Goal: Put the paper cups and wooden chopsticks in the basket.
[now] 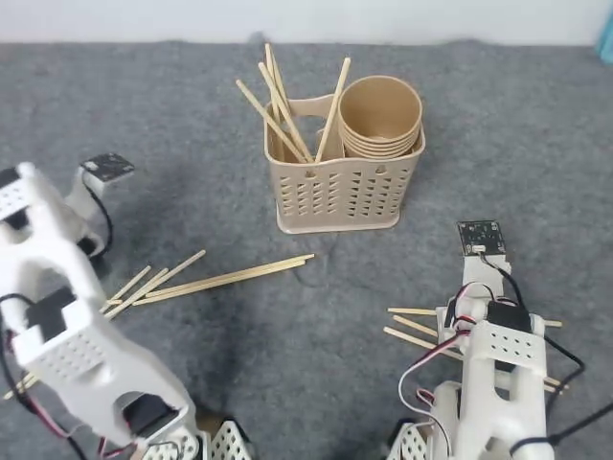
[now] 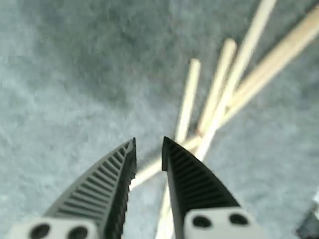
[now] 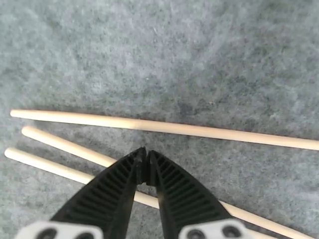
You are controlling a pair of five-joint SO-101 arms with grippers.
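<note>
Left arm [image 1: 77, 335], white moulded plastic with a perforated shell, stands at the near left of the desk [image 1: 498, 144], which has a grey, felt-like nap. Left claw [image 2: 148, 142]: black ribbed tapered jaws, tips parted by a narrow gap, gripping nothing, low over a crossed heap of loose chopsticks [image 2: 219, 94]. These are pale round wooden sticks; from above the heap [image 1: 206, 280] fans out flat on the desk from the left arm toward the centre. Basket [image 1: 335, 196], beige plastic, slotted walls, rounded corners, upright at centre back. Its left compartment holds leaning chopsticks [image 1: 287, 110], splayed above the rim. Its right compartment holds nested paper cups [image 1: 381, 115], tan, smooth, with round rims. Right arm [image 1: 498, 364] stands near right. Right claw [image 3: 147, 152]: clenched, tips touching, grasping nothing I can see, just above three chopsticks [image 3: 164, 127] lying roughly parallel on the felt.
</note>
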